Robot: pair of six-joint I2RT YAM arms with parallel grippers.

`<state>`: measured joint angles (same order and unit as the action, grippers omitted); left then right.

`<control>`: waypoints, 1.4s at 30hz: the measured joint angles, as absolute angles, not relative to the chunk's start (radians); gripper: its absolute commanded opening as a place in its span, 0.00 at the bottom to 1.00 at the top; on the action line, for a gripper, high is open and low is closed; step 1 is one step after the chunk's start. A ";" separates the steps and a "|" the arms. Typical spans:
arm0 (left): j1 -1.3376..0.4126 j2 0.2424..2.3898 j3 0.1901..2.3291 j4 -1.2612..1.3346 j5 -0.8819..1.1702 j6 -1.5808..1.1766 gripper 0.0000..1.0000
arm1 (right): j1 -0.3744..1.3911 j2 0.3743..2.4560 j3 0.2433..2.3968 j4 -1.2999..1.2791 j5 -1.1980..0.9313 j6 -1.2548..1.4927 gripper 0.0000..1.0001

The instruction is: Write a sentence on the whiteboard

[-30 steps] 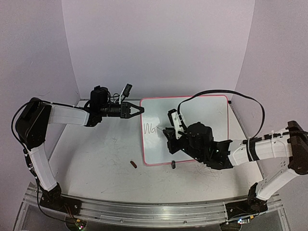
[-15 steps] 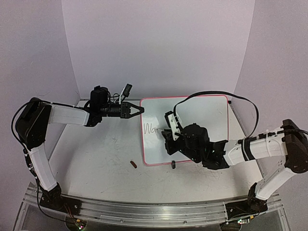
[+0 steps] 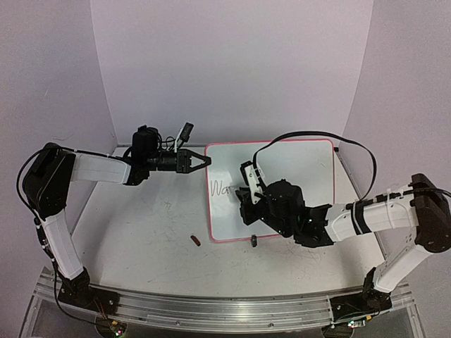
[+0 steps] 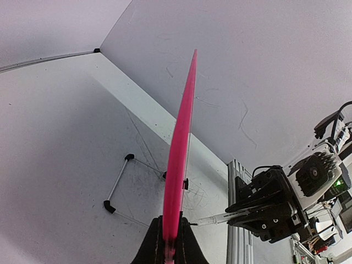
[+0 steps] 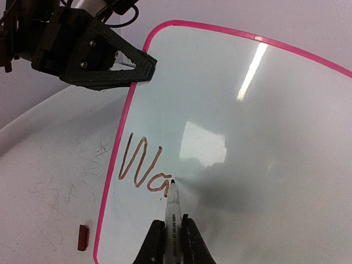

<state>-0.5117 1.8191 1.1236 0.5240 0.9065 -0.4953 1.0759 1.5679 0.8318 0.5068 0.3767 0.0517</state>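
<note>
Top view, left of centre: my left gripper is closed on the left frame edge of the whiteboard, which sits centre-right. My right gripper clamps the marker with its tip at the letters. Risk: the thin edge pinch may slip under pen pressure — the whiteboard would skid and the stroke smear.

Two robot arms, each of white tubular links joined by bulky black joints. The left arm, at the frame's left, ends in the left gripper, black, angular and tapered, with small screws. A thin black cable loops over the right arm at centre-right.
</note>
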 measured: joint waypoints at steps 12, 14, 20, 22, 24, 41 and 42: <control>-0.512 1.819 1.124 0.524 0.907 -0.495 0.00 | 1.071 1.576 0.833 0.508 0.379 0.052 0.00; -0.512 1.819 1.124 0.524 0.907 -0.495 0.00 | 1.071 1.576 0.833 0.508 0.381 0.052 0.00; -0.512 1.819 1.124 0.524 0.907 -0.495 0.00 | 1.071 1.576 0.838 0.508 0.381 0.052 0.00; -0.512 1.819 1.124 0.524 0.907 -0.495 0.00 | 1.070 1.576 0.841 0.509 0.381 0.052 0.00; -0.512 1.819 1.124 0.524 0.908 -0.495 0.00 | 1.069 1.576 0.842 0.509 0.381 0.052 0.00; -0.512 1.819 1.124 0.523 0.910 -0.495 0.00 | 1.069 1.597 0.847 0.513 0.403 0.052 0.00; -0.512 1.819 1.124 0.523 0.909 -0.495 0.00 | 1.069 1.597 0.847 0.512 0.404 0.052 0.00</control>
<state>-0.5117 1.8191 1.1236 0.5232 0.9094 -0.4953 1.0695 1.5970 0.8471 0.5118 0.4040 0.0523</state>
